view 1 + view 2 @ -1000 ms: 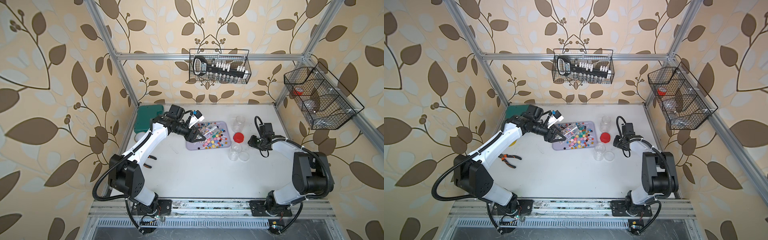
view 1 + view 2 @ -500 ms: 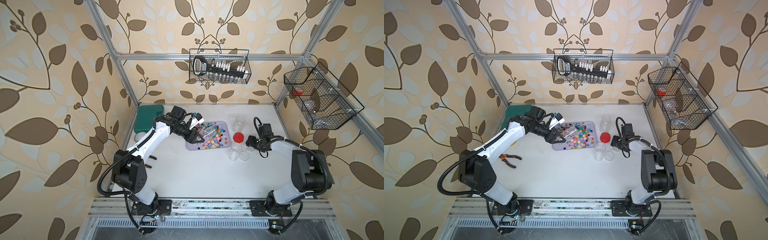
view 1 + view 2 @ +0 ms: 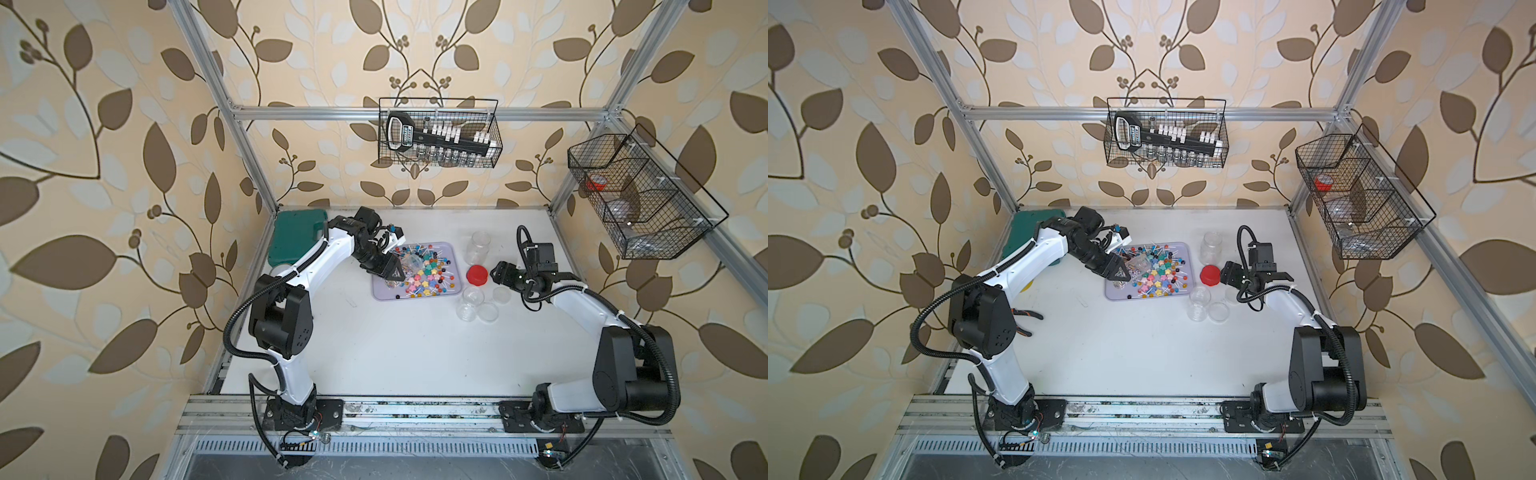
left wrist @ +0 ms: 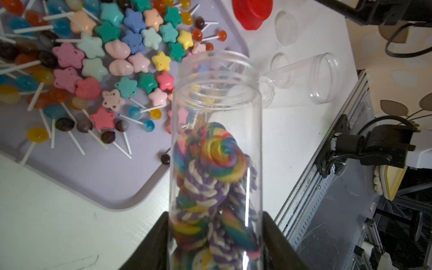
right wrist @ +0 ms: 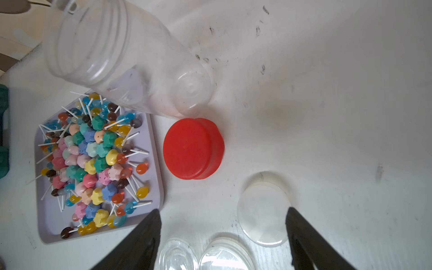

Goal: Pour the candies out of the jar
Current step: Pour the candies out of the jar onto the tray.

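White tabletop (image 3: 415,353) carries a lilac tray (image 4: 105,177), and over the tray's side nearest the left arm hangs the jar (image 4: 216,145), a clear plastic cylinder with a threaded, uncapped mouth. The left gripper (image 4: 215,233) has its jaws clamped across the jar's lower body, close to the closed end. The right gripper (image 5: 222,210) is spread wide and holds nothing, poised above a clear lid (image 5: 263,212) near a red lid (image 5: 191,148) and an upright empty jar (image 5: 121,53).

The jar's long axis runs straight out along the left gripper's reach, with the mouth pointing away from the wrist towards the tray's heap. Its exact tilt is hard to read. The swirl lollipops (image 4: 222,156) sit bunched at the gripped end, with none at the neck, so I judge that the mouth is not yet below the base.

The jar looks light, smooth and thin-walled (likely slippery, and it may flex under a hard squeeze). The low hold on the body seems right, as it leaves the mouth free. The swirl heads are broad against the neck and may jam or tangle, so they may need a steep tip. Loose star sweets and ball lollipops (image 4: 131,46) already cover the tray.
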Motion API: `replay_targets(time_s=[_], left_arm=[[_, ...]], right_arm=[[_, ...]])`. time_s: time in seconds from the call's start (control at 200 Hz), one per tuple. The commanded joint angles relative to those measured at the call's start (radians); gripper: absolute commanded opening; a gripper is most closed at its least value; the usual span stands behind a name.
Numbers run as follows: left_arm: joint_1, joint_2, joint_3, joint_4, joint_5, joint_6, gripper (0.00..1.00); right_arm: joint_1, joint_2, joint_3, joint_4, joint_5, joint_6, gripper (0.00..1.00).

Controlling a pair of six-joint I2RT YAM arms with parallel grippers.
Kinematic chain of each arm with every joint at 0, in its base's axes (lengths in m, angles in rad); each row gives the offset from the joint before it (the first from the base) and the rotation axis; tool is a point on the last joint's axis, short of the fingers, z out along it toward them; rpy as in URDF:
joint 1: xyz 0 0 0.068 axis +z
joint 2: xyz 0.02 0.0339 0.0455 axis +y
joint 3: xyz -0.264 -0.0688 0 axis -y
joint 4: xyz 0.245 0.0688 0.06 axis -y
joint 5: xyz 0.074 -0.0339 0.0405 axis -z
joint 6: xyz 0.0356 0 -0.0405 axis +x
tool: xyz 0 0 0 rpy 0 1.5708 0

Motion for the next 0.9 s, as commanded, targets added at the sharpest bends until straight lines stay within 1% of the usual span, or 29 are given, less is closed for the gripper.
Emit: replay_targets(time_s=[0.0, 0.105, 0.175, 0.305, 0.32, 0.395, 0.47, 0.575, 0.705, 0.84, 0.895], left_arm=[[-0.027, 0.044, 0.119, -0.156, -0.114, -0.050, 0.49], [-0.053, 0.123, 0.227, -0.282, -0.222, -0.078, 0.49], [-0.076, 0.177, 0.310, -0.376, -0.261, -0.085, 0.49], [-0.113, 0.248, 0.412, -0.483, -0.372, -0.098, 0.49], [-0.115, 0.257, 0.451, -0.495, -0.383, -0.098, 0.49], [-0.124, 0.309, 0.544, -0.581, -0.412, -0.093, 0.49], [-0.136, 0.310, 0.543, -0.574, -0.438, -0.074, 0.50], [-0.138, 0.317, 0.554, -0.585, -0.483, -0.077, 0.50], [-0.150, 0.318, 0.529, -0.595, -0.528, -0.070, 0.50], [-0.156, 0.317, 0.529, -0.594, -0.544, -0.066, 0.50], [-0.159, 0.334, 0.554, -0.586, -0.525, -0.062, 0.50]], right_arm=[[0.001, -0.005, 0.004, 0.022, -0.052, 0.001, 0.80], [0.000, -0.002, -0.002, 0.037, -0.073, 0.005, 0.80], [0.000, 0.002, -0.001, 0.042, -0.081, 0.004, 0.80], [0.000, 0.011, 0.002, 0.045, -0.100, 0.004, 0.80], [0.000, 0.012, 0.002, 0.045, -0.101, 0.004, 0.80], [-0.001, 0.017, 0.002, 0.049, -0.110, 0.004, 0.80], [0.000, 0.024, 0.001, 0.054, -0.116, 0.004, 0.80], [-0.001, 0.031, 0.004, 0.054, -0.126, 0.005, 0.81], [-0.001, 0.037, 0.006, 0.059, -0.146, 0.008, 0.81], [-0.001, 0.037, 0.005, 0.060, -0.145, 0.008, 0.81], [-0.001, 0.037, 0.005, 0.061, -0.143, 0.007, 0.81]])
